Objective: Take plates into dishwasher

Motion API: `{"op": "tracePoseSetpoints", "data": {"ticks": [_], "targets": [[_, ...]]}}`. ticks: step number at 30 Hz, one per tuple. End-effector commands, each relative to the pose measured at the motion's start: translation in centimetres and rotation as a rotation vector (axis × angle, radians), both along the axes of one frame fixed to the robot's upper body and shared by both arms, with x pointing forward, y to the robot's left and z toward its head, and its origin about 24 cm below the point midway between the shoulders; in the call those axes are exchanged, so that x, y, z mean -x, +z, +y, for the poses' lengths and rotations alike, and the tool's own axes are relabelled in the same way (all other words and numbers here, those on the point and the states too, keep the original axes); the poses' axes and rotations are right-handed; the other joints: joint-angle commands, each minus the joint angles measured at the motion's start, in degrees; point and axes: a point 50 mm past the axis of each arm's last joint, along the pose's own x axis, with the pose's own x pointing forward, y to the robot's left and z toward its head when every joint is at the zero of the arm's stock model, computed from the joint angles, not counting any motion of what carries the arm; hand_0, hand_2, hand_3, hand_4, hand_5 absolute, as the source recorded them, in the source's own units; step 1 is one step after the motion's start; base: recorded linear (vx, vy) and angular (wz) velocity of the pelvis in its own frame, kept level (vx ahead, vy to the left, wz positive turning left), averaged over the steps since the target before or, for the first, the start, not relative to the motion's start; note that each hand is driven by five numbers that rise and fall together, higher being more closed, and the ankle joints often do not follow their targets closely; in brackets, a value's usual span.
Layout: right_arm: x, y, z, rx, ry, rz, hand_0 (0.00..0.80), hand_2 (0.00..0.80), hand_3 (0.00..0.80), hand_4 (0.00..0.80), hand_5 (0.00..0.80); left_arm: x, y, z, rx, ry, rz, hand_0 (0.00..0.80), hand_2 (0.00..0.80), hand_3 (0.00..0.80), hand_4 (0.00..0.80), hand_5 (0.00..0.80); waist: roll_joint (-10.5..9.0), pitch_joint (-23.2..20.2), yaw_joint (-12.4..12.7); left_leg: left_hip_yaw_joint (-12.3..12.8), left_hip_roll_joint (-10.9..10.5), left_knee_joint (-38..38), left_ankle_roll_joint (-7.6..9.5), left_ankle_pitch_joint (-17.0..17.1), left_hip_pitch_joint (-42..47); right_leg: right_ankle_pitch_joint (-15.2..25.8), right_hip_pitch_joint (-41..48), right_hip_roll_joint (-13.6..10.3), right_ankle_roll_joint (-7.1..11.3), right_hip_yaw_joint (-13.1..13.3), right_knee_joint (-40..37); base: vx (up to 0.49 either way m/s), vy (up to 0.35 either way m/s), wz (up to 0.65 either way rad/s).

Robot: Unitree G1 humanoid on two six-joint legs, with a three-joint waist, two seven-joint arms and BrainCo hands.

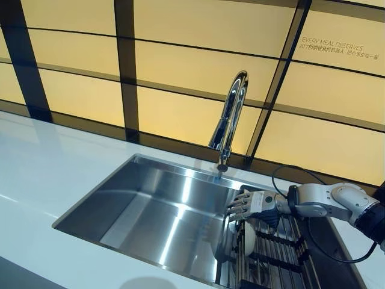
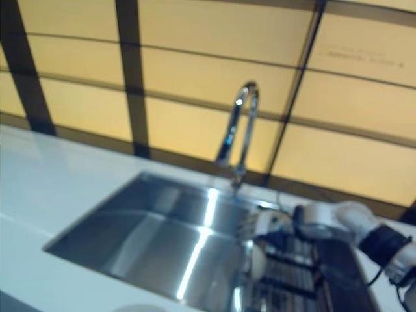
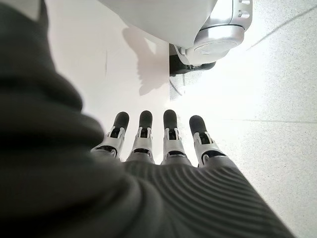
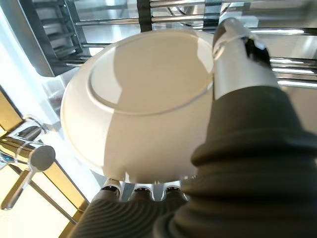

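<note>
Stainless steel around the work: a deep sink (image 1: 129, 208) under a tall faucet (image 1: 230, 114), set in a white counter (image 1: 42, 174), with a rack (image 1: 283, 253) of steel bars across its right end. Held the right hand open around a white plate (image 4: 143, 109) there. Held the thumb (image 4: 237, 54) open over the plate's underside near the rim; tucked the fingers under the opposite face, mostly hidden, so about to pinch the plate through its thickness rather than cup it.

Found it on edge at the rack, among the bars or just above them, not yet held; could not tell whether it touched them. Stood upright most likely because the rack stores plates that way, and a pinch near the rim is the only hold such a slot allows.

Hung the left hand (image 3: 171, 141) low and away from the sink, shown only in its own wrist view. Fingers straight, slack and empty, pointed at the pale floor. Idle, presumably because one plate needs one hand.

Found no dishwasher in any view. Judged the task early: plate still at the rack, hand about to close on it, the carry not yet done. Called for closing the hand and a clean lift clear of the bars next, since a glazed rim in a thin pinch could slip or catch.
</note>
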Motion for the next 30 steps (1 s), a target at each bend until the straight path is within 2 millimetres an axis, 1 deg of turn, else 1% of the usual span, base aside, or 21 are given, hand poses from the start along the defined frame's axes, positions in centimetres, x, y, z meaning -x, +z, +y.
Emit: {"op": "tracePoseSetpoints", "data": {"ticks": [1,10,11,12,13,15,22,30], "targets": [[-0.6,2.0,-0.9,-0.022,-0.033,-0.075,0.0,0.0,0.0,0.0,0.0,-1.0,0.4,0.8,-0.027,-0.048,-0.019,0.0,0.0,0.0,0.0,0.0,-1.91,0.8,1.4,4.2,0.6,0.1,0.09,-3.8,2.1,-2.5,1.5,1.6,-0.11,-2.9,0.1,0.0,0.0,0.0],[-1.0,2.3,-0.5,-0.052,-0.028,-0.137,0.0,0.0,0.0,0.0,0.0,-0.8,0.3,0.6,-0.026,-0.048,-0.017,0.0,0.0,0.0,0.0,0.0,-1.99,0.9,1.5,4.0,0.5,0.1,0.16,-3.8,1.9,-2.4,1.4,1.6,-0.07,-3.0,0.1,0.0,0.0,0.0],[-1.0,2.3,-0.4,-0.055,-0.024,-0.147,0.082,0.082,0.082,0.082,0.082,-0.9,0.3,0.6,-0.025,-0.047,-0.017,0.0,0.0,0.0,0.0,0.0,-1.93,0.9,1.5,4.0,0.5,0.1,0.17,-3.8,1.8,-2.4,1.3,1.6,-0.07,-2.9,0.1,0.0,0.0,0.0],[-1.1,2.5,-0.3,-0.067,-0.021,-0.168,0.427,0.427,0.427,0.427,0.427,-0.8,0.3,0.5,-0.024,-0.048,-0.017,0.0,0.0,0.0,0.0,0.0,-1.89,1.0,1.5,4.0,0.5,0.1,0.2,-3.8,1.8,-2.3,1.2,1.6,-0.03,-2.9,0.1,0.0,0.0,0.0],[-1.1,2.5,-0.3,-0.071,-0.02,-0.171,0.511,0.511,0.511,0.511,0.511,-0.8,0.3,0.5,-0.024,-0.048,-0.017,0.0,0.0,0.0,0.0,0.0,-1.9,1.0,1.5,4.1,0.5,0.1,0.2,-3.8,1.8,-2.3,1.2,1.6,-0.02,-2.9,0.1,0.0,0.0,0.0],[-1.1,2.7,-0.2,-0.085,-0.019,-0.186,0.8,0.8,0.8,0.8,0.8,-0.8,0.3,0.5,-0.023,-0.049,-0.016,0.0,0.0,0.0,0.0,0.0,-1.85,1.0,1.4,4.2,0.5,0.1,0.22,-3.8,1.8,-2.3,1.1,1.6,0.04,-2.9,0.1,0.0,0.0,0.0],[-1.0,3.0,0.0,-0.112,-0.009,-0.22,0.8,0.8,0.8,0.8,0.8,-0.9,0.3,0.4,-0.02,-0.042,-0.02,0.0,0.0,0.0,0.0,0.0,-1.85,1.3,1.3,4.6,0.5,0.1,0.33,-4.0,1.7,-2.0,0.7,1.6,0.24,-2.8,0.1,0.0,0.0,0.0],[-1.0,3.0,0.3,-0.126,0.003,-0.225,0.8,0.8,0.8,0.8,0.8,-0.8,0.2,0.3,-0.02,-0.035,-0.022,0.0,0.0,0.0,0.0,0.0,-1.94,1.2,1.1,4.9,0.6,0.1,0.43,-4.2,1.8,-2.1,0.6,1.6,0.29,-2.6,0.1,0.0,0.0,0.0]]}}
